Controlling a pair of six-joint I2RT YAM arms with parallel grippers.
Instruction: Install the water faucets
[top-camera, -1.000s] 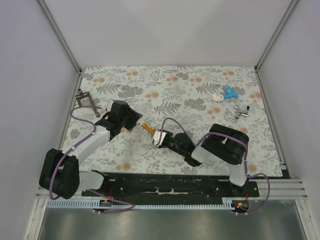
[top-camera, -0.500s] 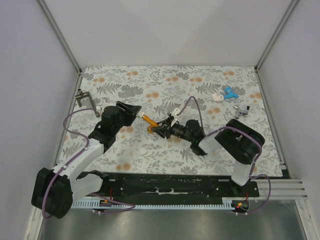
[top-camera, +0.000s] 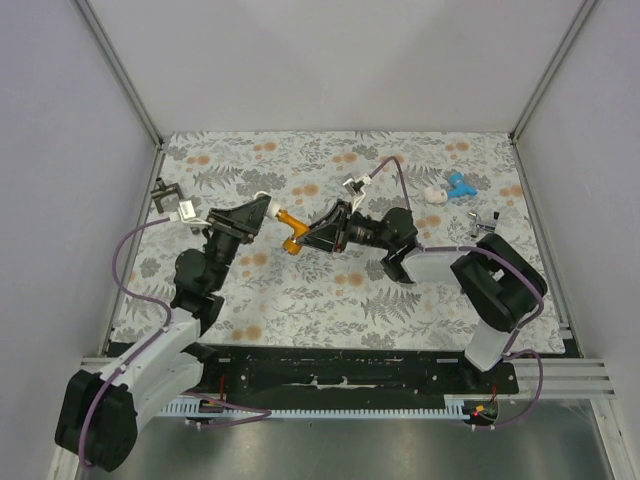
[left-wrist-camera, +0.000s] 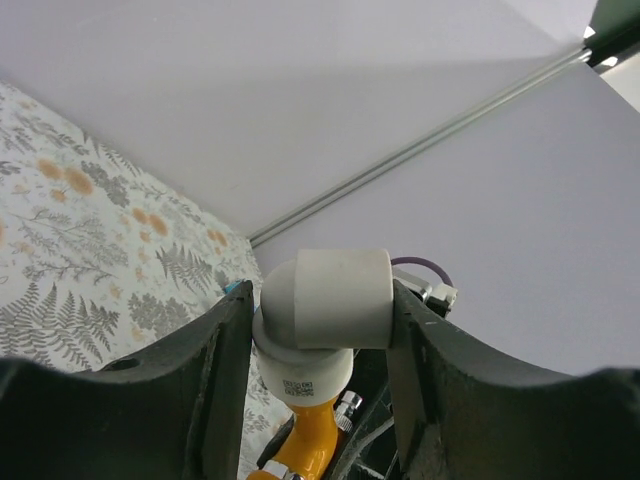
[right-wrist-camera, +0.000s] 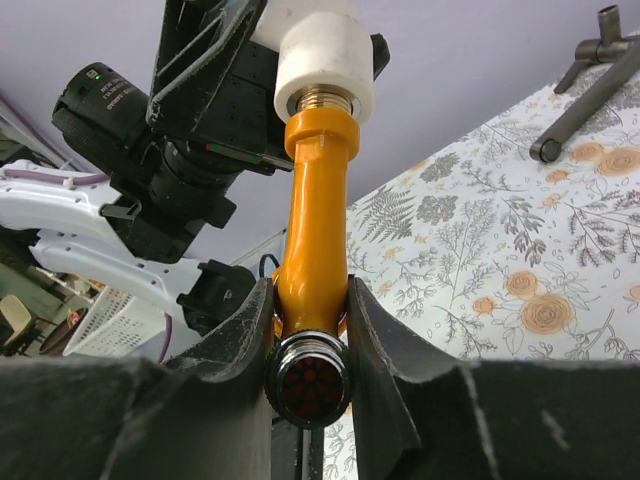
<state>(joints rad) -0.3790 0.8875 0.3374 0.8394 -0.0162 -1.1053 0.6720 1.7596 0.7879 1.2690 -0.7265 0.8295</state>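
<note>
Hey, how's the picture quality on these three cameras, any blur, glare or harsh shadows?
Top external: even, diffuse light, only faint shadows on the table, no glare. Left wrist: the white fitting is fairly sharp, the dark left fingers clamping it lose detail in shadow. Right wrist: the orange faucet is crisp with a mild sheen; the close right fingers are blurred.
</note>
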